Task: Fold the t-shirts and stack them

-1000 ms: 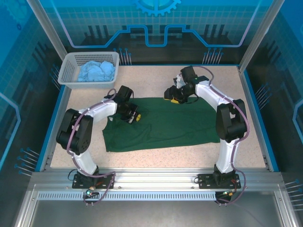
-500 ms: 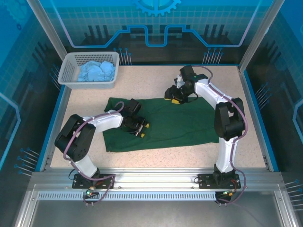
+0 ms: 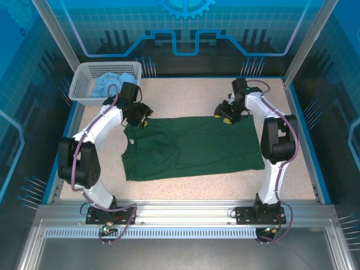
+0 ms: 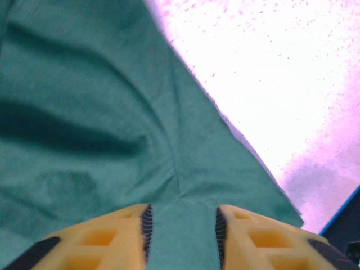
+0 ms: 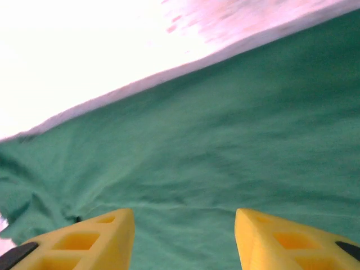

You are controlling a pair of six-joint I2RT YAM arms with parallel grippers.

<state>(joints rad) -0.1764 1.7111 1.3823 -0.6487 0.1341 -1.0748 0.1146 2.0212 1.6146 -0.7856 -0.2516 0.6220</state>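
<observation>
Judging from how flat and creased it lay, you had a light, limp dark green t-shirt [image 3: 194, 147] that would sag and drag rather than keep its shape. It was not fragile, but I judged it likely to slip from a shallow pinch. The far corners looked like the best places to take it, both at once, never mid-cloth. It lay spread wide across the middle of the table [image 3: 185, 93], plain and matte, its right end fairly square and its left end rumpled and uneven. Your left gripper [image 3: 144, 118] sat at the far left corner, its fingers a little apart above the cloth, with nothing between them. Your right gripper [image 3: 226, 117] hung over the far edge toward the right, jaws wide, holding nothing. The light blue t-shirt [image 3: 104, 85] lay crumpled in the white basket [image 3: 77, 90] at the table's far left.
</observation>
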